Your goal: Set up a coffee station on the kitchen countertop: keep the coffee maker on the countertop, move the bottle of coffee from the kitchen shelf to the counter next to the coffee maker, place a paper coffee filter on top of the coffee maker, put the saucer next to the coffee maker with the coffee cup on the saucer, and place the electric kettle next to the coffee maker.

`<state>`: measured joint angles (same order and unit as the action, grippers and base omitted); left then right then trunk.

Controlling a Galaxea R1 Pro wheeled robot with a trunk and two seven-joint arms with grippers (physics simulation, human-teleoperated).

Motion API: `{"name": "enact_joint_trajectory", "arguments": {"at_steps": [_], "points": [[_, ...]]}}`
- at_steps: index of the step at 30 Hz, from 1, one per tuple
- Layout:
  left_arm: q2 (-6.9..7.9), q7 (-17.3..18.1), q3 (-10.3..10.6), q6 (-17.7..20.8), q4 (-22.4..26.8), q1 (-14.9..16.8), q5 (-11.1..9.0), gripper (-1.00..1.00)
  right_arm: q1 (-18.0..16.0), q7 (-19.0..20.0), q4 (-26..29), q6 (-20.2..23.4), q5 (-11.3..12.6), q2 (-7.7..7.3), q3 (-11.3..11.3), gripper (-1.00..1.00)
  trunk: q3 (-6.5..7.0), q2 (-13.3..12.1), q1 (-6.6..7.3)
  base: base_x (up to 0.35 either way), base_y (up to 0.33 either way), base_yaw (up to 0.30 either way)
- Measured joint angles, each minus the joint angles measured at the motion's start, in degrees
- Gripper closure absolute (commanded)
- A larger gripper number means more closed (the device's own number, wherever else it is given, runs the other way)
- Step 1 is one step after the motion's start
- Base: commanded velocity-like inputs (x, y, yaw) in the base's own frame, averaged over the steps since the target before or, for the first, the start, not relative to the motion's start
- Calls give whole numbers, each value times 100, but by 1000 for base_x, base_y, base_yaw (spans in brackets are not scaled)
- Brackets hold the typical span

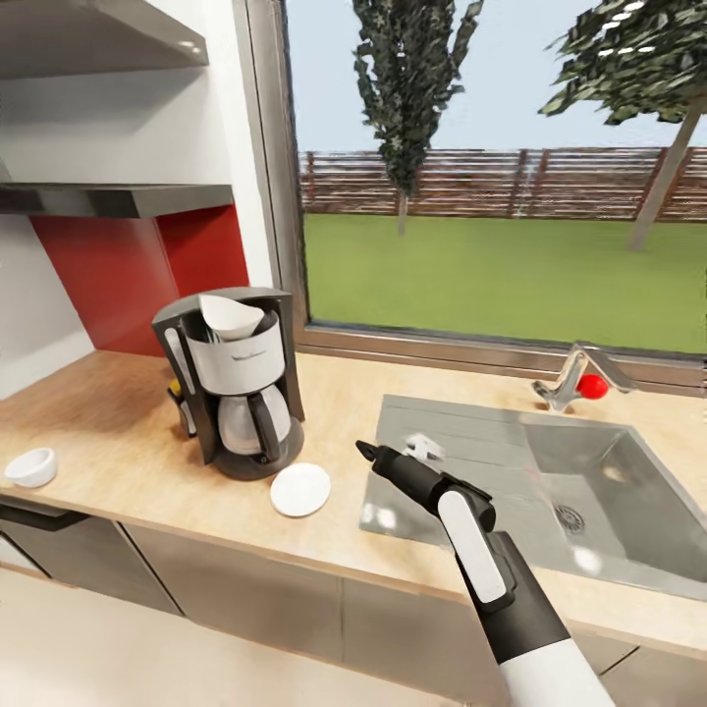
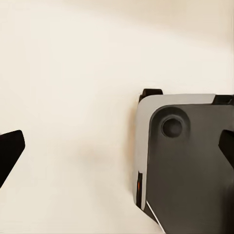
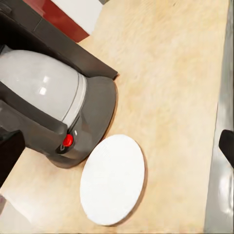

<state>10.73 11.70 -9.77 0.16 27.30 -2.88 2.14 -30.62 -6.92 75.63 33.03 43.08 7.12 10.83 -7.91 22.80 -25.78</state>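
Note:
The black coffee maker (image 1: 232, 393) stands on the beige countertop (image 1: 118, 442), and the white paper coffee filter (image 1: 232, 316) sits in its top. The bottle of coffee (image 1: 177, 393) peeks out behind its left side, mostly hidden. The white saucer (image 1: 300, 489) lies flat just right of the machine's base. The coffee cup (image 1: 31, 467) sits apart, near the counter's left front edge. My right gripper (image 1: 368, 453) hovers open over the counter just right of the saucer (image 3: 113, 179), empty. My left gripper (image 2: 117, 146) is open over the pale floor. The electric kettle is out of view.
A steel sink (image 1: 550, 481) with a faucet (image 1: 579, 378) fills the counter's right half. The dark grey kitchen shelf (image 1: 118, 199) hangs on the wall above the coffee maker, beside a large window. My own grey and black base (image 2: 185, 165) shows below the left gripper.

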Motion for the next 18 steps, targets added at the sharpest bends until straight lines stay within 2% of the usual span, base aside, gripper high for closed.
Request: {"name": "enact_joint_trajectory", "arguments": {"at_steps": [15, 18], "points": [[22, -8, -58, -4, 2, 9, -22, -100, 0, 0, 5, -4, 0, 9, 6, -100, 0, 0, 0, -278, -157, 0], [23, -8, -71, -2, 1, 9, -30, -100, 0, 1, 6, -4, 0, 15, 5, -100, 0, 0, 0, -247, -99, -137]]}}
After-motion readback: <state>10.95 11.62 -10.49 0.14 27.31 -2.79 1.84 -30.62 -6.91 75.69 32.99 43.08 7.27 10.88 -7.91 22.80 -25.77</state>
